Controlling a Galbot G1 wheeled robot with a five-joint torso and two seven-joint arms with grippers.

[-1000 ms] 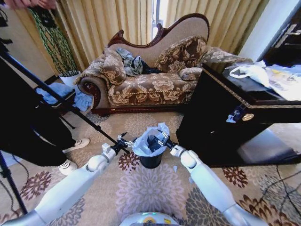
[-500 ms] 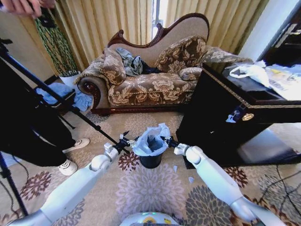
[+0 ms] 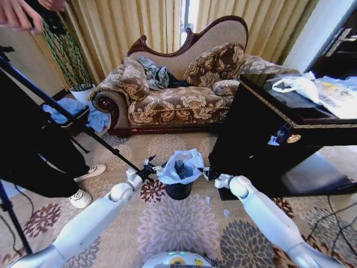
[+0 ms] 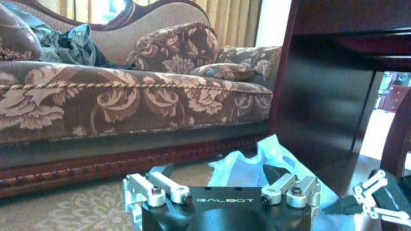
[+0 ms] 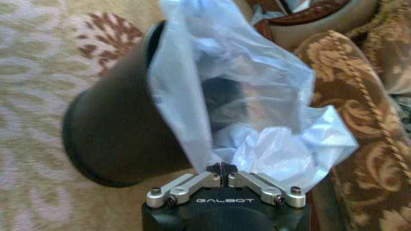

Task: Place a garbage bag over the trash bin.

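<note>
The black trash bin point(image 3: 178, 191) stands on the patterned carpet in front of me, with the pale blue garbage bag point(image 3: 182, 165) puffed out of its mouth. My left gripper point(image 3: 153, 165) hovers open at the bag's left edge; in the left wrist view its open fingertips point(image 4: 217, 172) frame the garbage bag point(image 4: 282, 154) just beyond them. At the bag's right edge, my right gripper point(image 3: 204, 172) is shut. The right wrist view shows this gripper point(image 5: 222, 167) pinching a corner of the garbage bag point(image 5: 237, 72), which drapes over the rim of the trash bin point(image 5: 122, 139).
A floral sofa point(image 3: 178, 100) stands behind the bin. A dark cabinet point(image 3: 279, 145) is close on the right. A tripod leg point(image 3: 72, 120) and a person's shoes point(image 3: 83, 196) are at the left. Small white scraps point(image 3: 226, 212) lie on the carpet.
My right gripper has moved right and down, from over the bin's mouth to outside its right rim, drawing the bag's edge along. The bag's upright peak has dropped. The left gripper edged slightly closer.
</note>
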